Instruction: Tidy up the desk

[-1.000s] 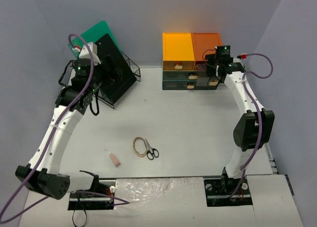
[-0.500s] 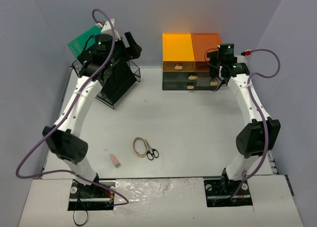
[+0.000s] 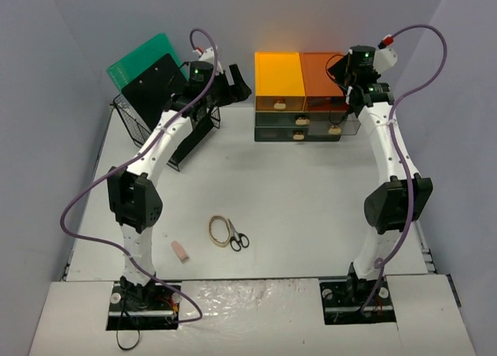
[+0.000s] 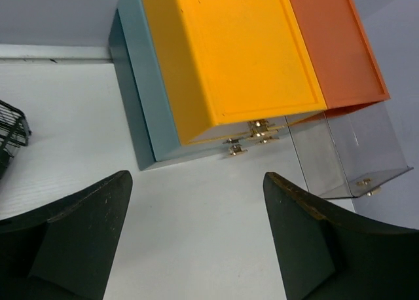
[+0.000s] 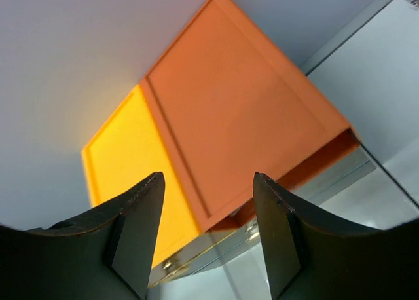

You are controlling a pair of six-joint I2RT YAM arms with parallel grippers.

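The desk (image 3: 295, 193) is a wide white tabletop. Near its front lie a tan rubber band (image 3: 218, 230), black-handled scissors (image 3: 238, 239) and a pink eraser (image 3: 180, 251). My left gripper (image 3: 238, 88) hangs at the back, just left of the drawer unit (image 3: 299, 127). In the left wrist view this gripper (image 4: 196, 228) is open over bare desk, holding nothing. My right gripper (image 3: 345, 82) hovers over the unit's orange top (image 3: 324, 72). In the right wrist view it (image 5: 208, 234) is open and empty, with the orange top (image 5: 242, 116) beyond its fingers.
A black wire basket (image 3: 167, 134) at the back left holds a green board (image 3: 144, 57) and a black board (image 3: 159, 84). The unit's yellow top (image 4: 242, 57) adjoins the orange one (image 4: 327, 38). A clear drawer (image 4: 353, 156) sticks out under the orange side.
My left arm has swung right from the wire basket to the drawer unit's left side. My right gripper has risen from the drawer fronts to above the orange top.
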